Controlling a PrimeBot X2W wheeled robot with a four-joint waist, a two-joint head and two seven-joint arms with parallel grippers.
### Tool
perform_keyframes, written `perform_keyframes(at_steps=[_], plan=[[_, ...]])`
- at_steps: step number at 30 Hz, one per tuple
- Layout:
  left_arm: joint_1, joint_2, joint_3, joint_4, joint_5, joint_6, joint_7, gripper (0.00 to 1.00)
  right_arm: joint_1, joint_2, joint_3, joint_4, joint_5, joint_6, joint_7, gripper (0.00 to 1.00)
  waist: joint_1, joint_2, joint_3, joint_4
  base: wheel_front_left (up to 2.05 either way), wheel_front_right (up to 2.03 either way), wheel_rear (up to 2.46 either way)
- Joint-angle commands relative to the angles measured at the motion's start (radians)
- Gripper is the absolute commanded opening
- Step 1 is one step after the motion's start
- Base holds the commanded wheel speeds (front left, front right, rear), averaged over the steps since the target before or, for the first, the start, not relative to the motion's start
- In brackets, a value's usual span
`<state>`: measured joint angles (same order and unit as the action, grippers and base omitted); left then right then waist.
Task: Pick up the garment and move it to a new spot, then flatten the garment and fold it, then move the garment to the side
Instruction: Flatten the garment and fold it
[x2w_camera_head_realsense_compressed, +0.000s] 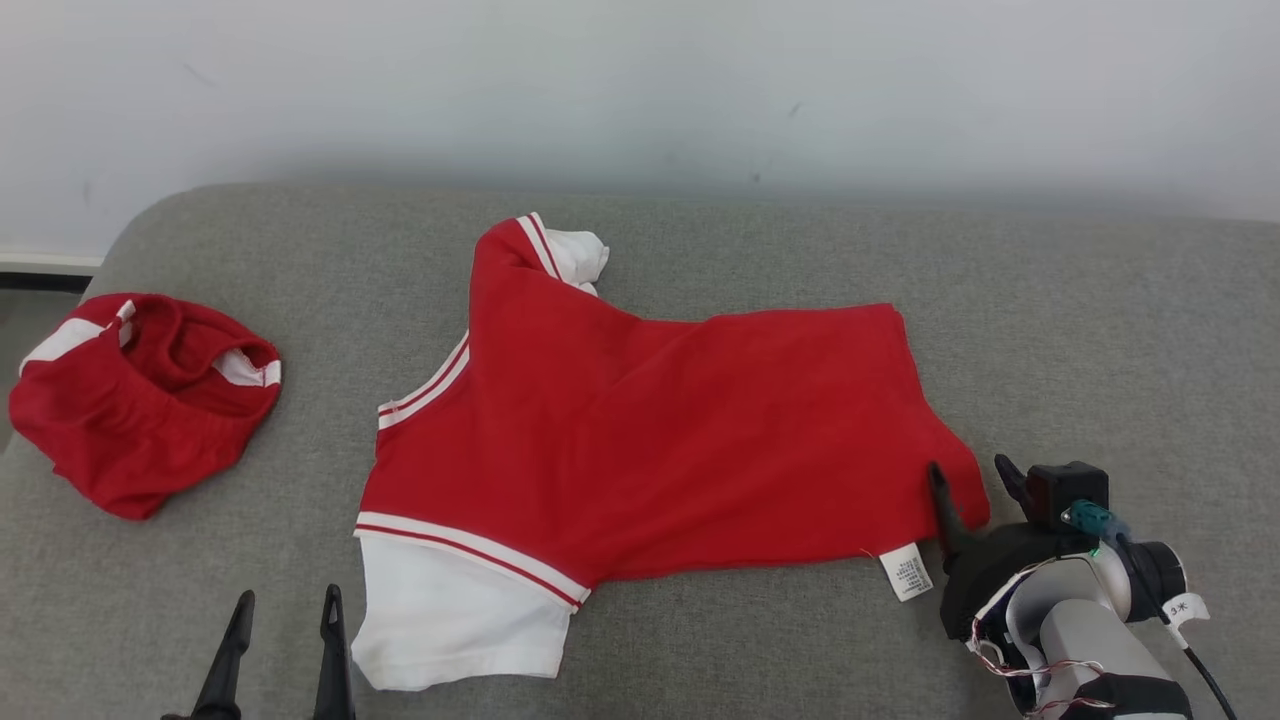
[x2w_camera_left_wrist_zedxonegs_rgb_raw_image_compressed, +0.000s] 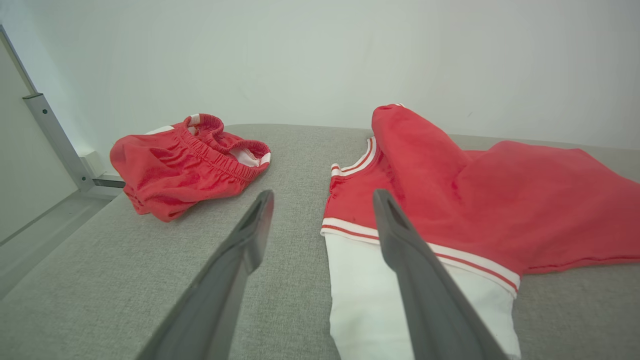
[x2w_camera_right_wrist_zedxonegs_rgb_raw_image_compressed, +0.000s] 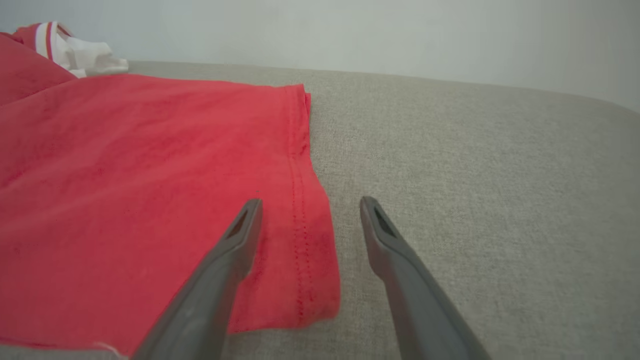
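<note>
Garment, a red shirt with white sleeves, lies spread across the middle of the grey fabric-covered tabletop, the largest thing in view, which runs back to a pale wall. The shirt lies sideways: neck toward the robot's left, hem toward its right. It is mostly flat, yet the far sleeve is bunched and folded over. The near white sleeve lies open toward the front edge. By my judgement the flattening step is in hand and no fold has been made.

A smaller bundle of red shorts sits crumpled near the left edge, well apart from the shirt. Nothing here is a container; both pieces lie loose on the cloth surface.

The right claw is spread wide at the near hem corner, one finger over red cloth and the other over bare grey. That straddle looks meant to pinch the corner and pull it straight. Whether it touches the cloth, I cannot tell.

The left claw is also spread and pinches nothing. It waits just beside the near sleeve, probably to hold that end.

Smallest is a white care label poking out at the near hem.
</note>
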<state>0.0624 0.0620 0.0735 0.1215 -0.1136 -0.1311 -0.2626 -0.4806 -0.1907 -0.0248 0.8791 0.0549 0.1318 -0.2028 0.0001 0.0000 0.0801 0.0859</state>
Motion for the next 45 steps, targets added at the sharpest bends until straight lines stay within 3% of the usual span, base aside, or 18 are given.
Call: perform_keyframes(at_steps=[1, 5, 6, 7, 15, 28, 34, 40, 45], plan=[[-0.013, 0.001, 0.000, 0.002, -0.005, 0.001, -0.003, 1.00, -0.016, -0.002, 0.001, 0.030, 0.000, -0.002, -0.002, 1.00, -0.0001, 0.0000, 0.017, 0.017, 0.00, 0.00, 0.00], [-0.018, 0.003, 0.002, 0.005, -0.007, 0.001, -0.003, 1.00, -0.046, -0.002, -0.003, 0.129, 0.004, -0.002, -0.011, 1.00, -0.0001, 0.0000, 0.022, 0.022, 0.00, 0.00, 0.00], [-0.018, 0.004, 0.004, 0.005, -0.007, 0.001, -0.003, 1.00, -0.051, 0.002, 0.002, 0.144, 0.007, -0.002, -0.019, 0.68, -0.0001, 0.0000, 0.022, 0.021, 0.00, 0.00, 0.00], [-0.018, 0.005, 0.006, 0.005, -0.008, 0.001, -0.003, 1.00, -0.053, 0.007, 0.006, 0.158, 0.013, -0.002, -0.025, 0.00, -0.0001, 0.0000, 0.022, 0.020, 0.00, 0.00, 0.00], [0.009, 0.000, 0.022, 0.009, -0.011, 0.001, -0.003, 1.00, -0.013, 0.011, 0.028, 0.117, 0.075, -0.002, -0.063, 0.00, -0.0001, 0.0000, -0.010, -0.021, 0.00, 0.00, 0.00], [0.051, -0.008, 0.032, 0.004, -0.018, 0.001, -0.003, 1.00, 0.320, -0.024, 0.046, -0.343, 0.178, -0.002, -0.061, 0.00, -0.0001, 0.0000, -0.046, -0.088, 0.00, 0.00, 0.00], [0.050, -0.010, 0.029, -0.002, -0.019, 0.001, -0.003, 1.00, 0.479, -0.009, -0.008, -0.592, 0.211, -0.002, 0.043, 0.00, -0.0001, 0.0000, -0.039, -0.091, 0.00, 0.00, 0.00], [0.029, -0.011, 0.013, 0.009, -0.022, 0.001, -0.003, 1.00, 0.463, -0.016, -0.008, -0.646, 0.189, -0.002, 0.094, 0.00, -0.0001, 0.0000, -0.032, -0.068, 0.00, 0.00, 0.00], [0.011, -0.011, -0.004, 0.017, -0.025, 0.001, -0.003, 1.00, 0.362, -0.022, 0.002, -0.581, 0.171, -0.002, 0.119, 0.00, -0.0001, 0.0000, -0.019, -0.031, 0.00, 0.00, 0.00]])
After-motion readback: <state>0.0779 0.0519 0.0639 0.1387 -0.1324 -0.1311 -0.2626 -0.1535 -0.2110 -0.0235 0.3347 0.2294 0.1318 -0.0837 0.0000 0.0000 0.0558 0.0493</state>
